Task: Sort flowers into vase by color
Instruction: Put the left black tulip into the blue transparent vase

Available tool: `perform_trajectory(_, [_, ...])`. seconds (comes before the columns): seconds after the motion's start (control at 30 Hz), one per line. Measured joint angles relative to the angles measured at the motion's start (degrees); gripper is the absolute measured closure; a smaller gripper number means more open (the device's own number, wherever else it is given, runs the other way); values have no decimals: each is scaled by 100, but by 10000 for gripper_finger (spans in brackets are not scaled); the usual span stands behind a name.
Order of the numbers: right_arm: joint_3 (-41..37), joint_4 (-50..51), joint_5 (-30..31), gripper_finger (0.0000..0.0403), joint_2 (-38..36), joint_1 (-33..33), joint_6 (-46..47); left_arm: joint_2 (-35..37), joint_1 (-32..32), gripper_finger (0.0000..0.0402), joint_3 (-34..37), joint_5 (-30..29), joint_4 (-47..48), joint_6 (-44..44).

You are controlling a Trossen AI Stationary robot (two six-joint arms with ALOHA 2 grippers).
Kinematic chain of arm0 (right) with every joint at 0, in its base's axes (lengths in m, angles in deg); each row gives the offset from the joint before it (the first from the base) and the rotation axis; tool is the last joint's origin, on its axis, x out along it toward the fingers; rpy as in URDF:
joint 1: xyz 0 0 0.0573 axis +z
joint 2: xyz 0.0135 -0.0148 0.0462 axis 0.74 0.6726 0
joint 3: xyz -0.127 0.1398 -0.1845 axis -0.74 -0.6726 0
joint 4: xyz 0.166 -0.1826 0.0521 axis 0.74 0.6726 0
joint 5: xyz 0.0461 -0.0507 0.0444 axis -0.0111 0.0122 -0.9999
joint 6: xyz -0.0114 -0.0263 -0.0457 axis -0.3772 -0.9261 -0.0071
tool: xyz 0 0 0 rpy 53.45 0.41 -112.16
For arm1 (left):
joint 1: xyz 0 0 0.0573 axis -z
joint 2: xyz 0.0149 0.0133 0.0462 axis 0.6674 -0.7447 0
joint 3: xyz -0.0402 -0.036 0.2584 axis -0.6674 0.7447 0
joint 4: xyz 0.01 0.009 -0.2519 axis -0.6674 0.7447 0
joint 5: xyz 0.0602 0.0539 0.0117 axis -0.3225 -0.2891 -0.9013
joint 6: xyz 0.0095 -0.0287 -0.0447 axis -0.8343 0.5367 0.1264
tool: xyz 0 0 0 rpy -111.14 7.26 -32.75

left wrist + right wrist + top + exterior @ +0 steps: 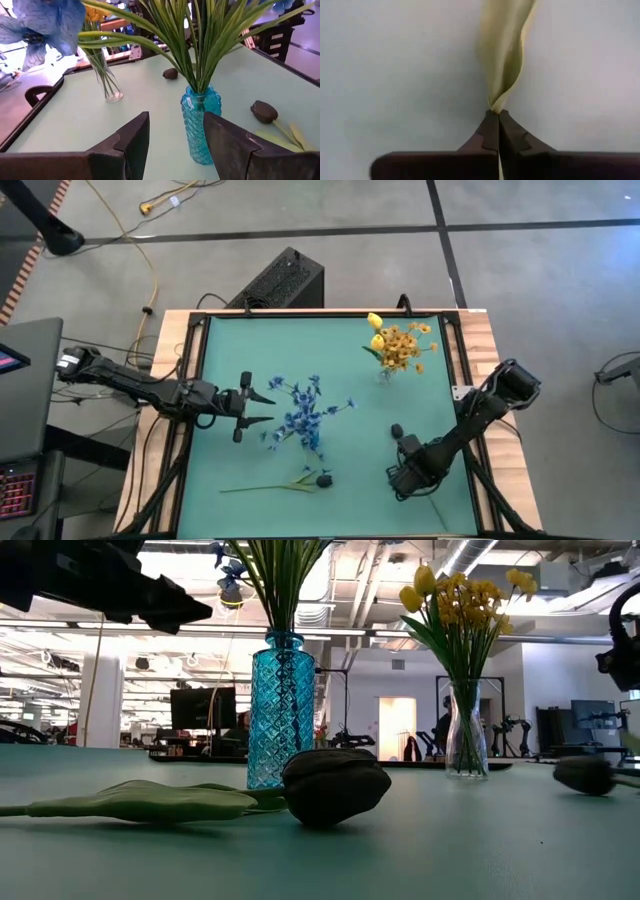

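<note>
Robotics lab, open-plan hall w/ exposed ceiling ducts [350, 600], monitors [203, 707], concrete floor [300, 220]

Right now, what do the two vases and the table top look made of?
Blue vase: probably glass, tinted, diamond-cut pattern, light shows through. Clear vase: likely clear smooth glass, stems visible inside. Table top: matte teal sheet, no glare; material unclear.

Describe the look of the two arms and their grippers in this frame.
Both arms are dark, jointed and slender, with cables trailing from their bases. The left gripper has two thin dark fingers; close up they are broad, matte wedges. The right gripper has matching dark fingers tapering to points.
</note>
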Motion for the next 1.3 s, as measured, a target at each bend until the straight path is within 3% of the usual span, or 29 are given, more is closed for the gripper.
perform_trajectory(0.13, [65, 37, 139, 373, -13, -133, -230, 0, 0, 227, 0, 0, 59, 0])
perform_trajectory(0.3, [516, 262, 1032, 388, -206, -403, -973, 0, 0, 227, 0, 0, 61, 5])
perform_trajectory(0.67, [1108, -246, 4301, 382, -1245, -503, -3160, 0, 0, 227, -2, 0, 51, 118])
perform_trajectory(0.9, [1110, -1915, 6069, 384, -1627, -179, -5467, 0, 0, 227, -4, 0, 46, 129])
perform_trajectory(1.07, [1110, -3475, 6359, 384, -1694, -45, -7444, 0, 0, 227, -4, 0, 47, 129])
perform_trajectory(1.3, [1113, -5296, 6082, 383, -1694, 95, -9565, -2, 0, 227, -4, 0, 51, 129])
